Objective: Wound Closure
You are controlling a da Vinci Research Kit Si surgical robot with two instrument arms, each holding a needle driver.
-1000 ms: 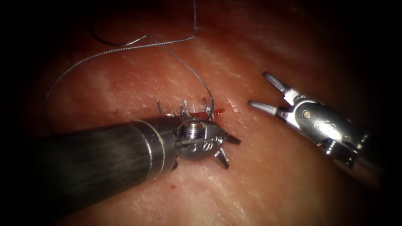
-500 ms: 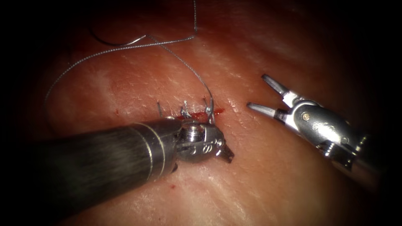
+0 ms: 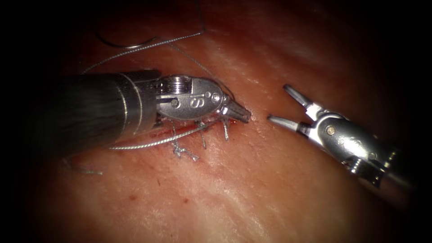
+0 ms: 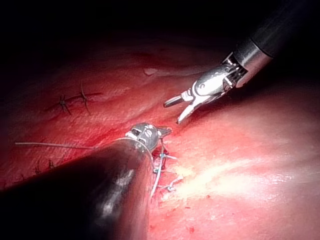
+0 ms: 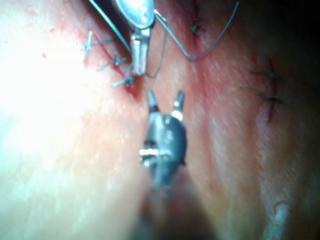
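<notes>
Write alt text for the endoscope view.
The left tool, its jaws shut, lies across the stitched cut in the tissue, with thread running beneath it. The right tool hovers open and empty to the right of the cut. The needle rests on the tissue behind.

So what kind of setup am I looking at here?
Likely a bench suturing practice rig: pork belly tissue with a stitched cut, loose thread, and two needle-driver tools, left and right.

thread [image 3: 153, 45] cut by edge, left pincer [image 3: 240, 113] grip unclear
</notes>
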